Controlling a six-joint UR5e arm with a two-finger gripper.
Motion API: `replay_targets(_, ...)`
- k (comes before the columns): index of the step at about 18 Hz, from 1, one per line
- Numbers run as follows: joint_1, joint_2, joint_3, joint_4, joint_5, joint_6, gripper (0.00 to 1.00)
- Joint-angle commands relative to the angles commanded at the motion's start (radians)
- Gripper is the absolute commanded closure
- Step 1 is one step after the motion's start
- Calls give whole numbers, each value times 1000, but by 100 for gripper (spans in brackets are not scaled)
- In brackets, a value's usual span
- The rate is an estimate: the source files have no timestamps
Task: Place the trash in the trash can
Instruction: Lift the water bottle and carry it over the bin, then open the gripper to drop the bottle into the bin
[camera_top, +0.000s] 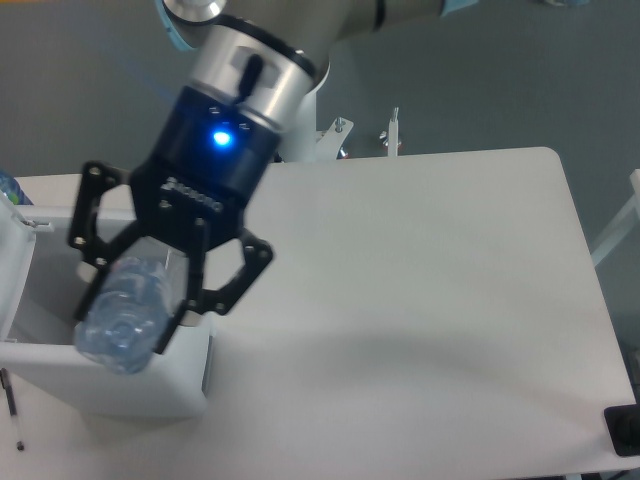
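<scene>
while the hand (135, 310) pinches the bottle (125, 318) over the trash can (110, 385), the white table (420, 300) stands over a grey floor (520, 80).

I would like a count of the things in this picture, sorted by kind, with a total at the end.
Plastic bottles: 1, the crushed bottle held in the claw.
Bins: 1, the white trash can.
Tables: 1, the white table.
Robot claws: 1.
Total: 4.

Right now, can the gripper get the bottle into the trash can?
Probably yes: the gripper holds the bottle over the open trash can, with nothing visible between them.
</scene>
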Motion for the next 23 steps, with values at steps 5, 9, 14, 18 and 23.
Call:
replay_targets(5, -28, 2, -32, 25, 2, 16, 43)
replay_targets(9, -29, 0, -74, 25, 2, 74, 36)
replay_targets(14, -29, 17, -106, 25, 5, 101, 9)
replay_targets(18, -28, 17, -114, 25, 8, 101, 9)
replay_targets(23, 9, -8, -117, 31, 14, 103, 5)
